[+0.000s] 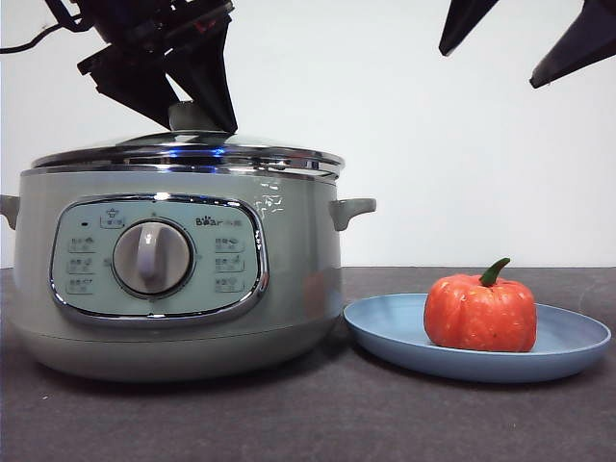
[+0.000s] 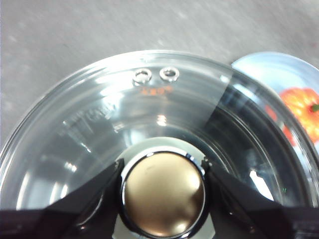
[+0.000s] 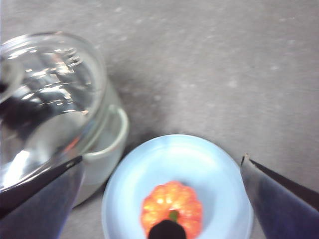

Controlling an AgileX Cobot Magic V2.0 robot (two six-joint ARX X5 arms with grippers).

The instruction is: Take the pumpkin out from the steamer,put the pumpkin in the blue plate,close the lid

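Dark table (image 1: 318,423); ribbed orange pumpkin (image 1: 480,312).

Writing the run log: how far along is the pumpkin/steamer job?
Done: the pumpkin sits in the blue plate, out of the steamer. In hand: the left gripper clasps the lid by its knob; the lid rests on the steamer's rim, possibly slightly askew. Left: let go and pull away. The right gripper hangs open above the plate.
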